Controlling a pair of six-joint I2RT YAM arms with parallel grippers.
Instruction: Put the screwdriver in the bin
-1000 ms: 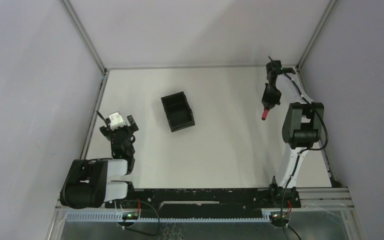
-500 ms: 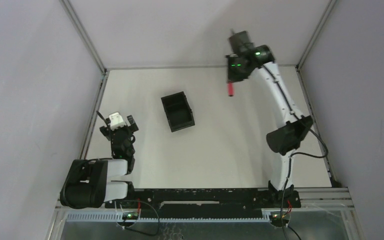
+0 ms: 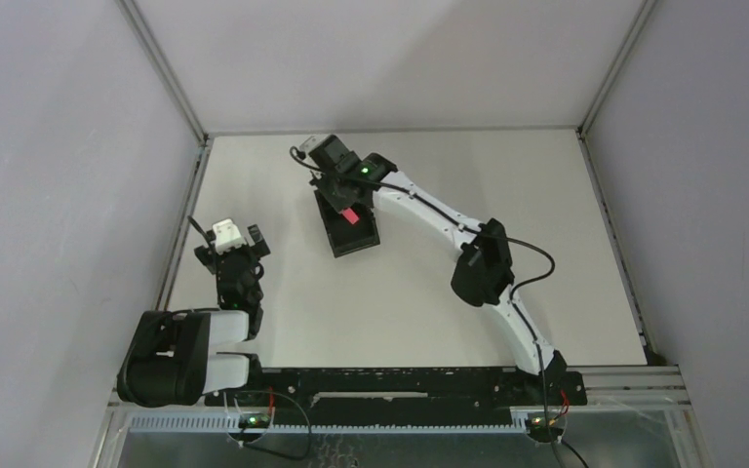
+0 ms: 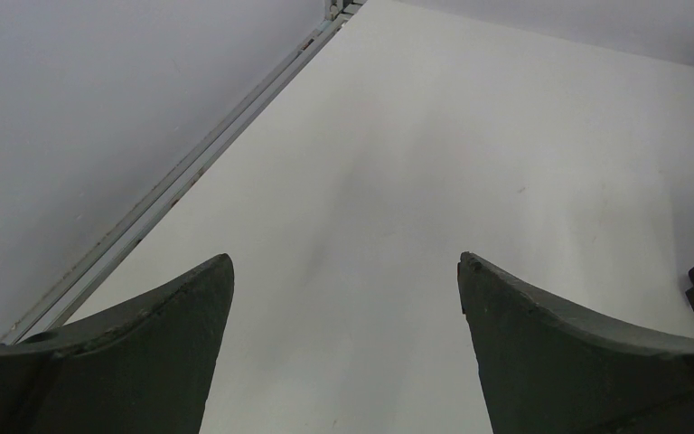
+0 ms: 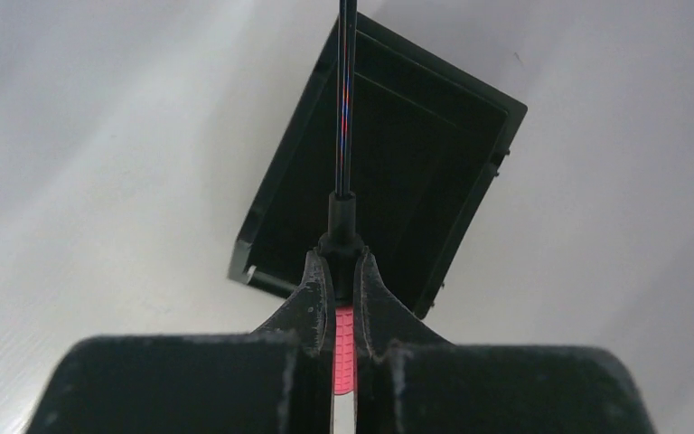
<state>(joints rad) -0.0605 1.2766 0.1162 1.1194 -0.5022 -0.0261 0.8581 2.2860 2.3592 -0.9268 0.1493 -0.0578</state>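
The black bin (image 3: 349, 230) sits on the white table left of centre. My right gripper (image 3: 346, 200) hangs over the bin's far half, shut on the screwdriver (image 3: 350, 214), whose red handle shows above the bin. In the right wrist view the gripper (image 5: 342, 262) clamps the red handle (image 5: 344, 348), and the thin dark shaft (image 5: 346, 99) points out over the bin (image 5: 416, 172) below. My left gripper (image 3: 239, 249) rests at the near left, open and empty; its fingers (image 4: 172, 316) stand wide apart over bare table (image 4: 352, 208).
The table's left rail (image 3: 183, 210) runs beside my left arm. Grey walls enclose the table on three sides. The right arm's forearm (image 3: 483, 261) stretches across the table's middle.
My right arm has swung from the far right corner leftward across the back of the table, carrying the screwdriver to a spot over the bin. The left arm has not moved.
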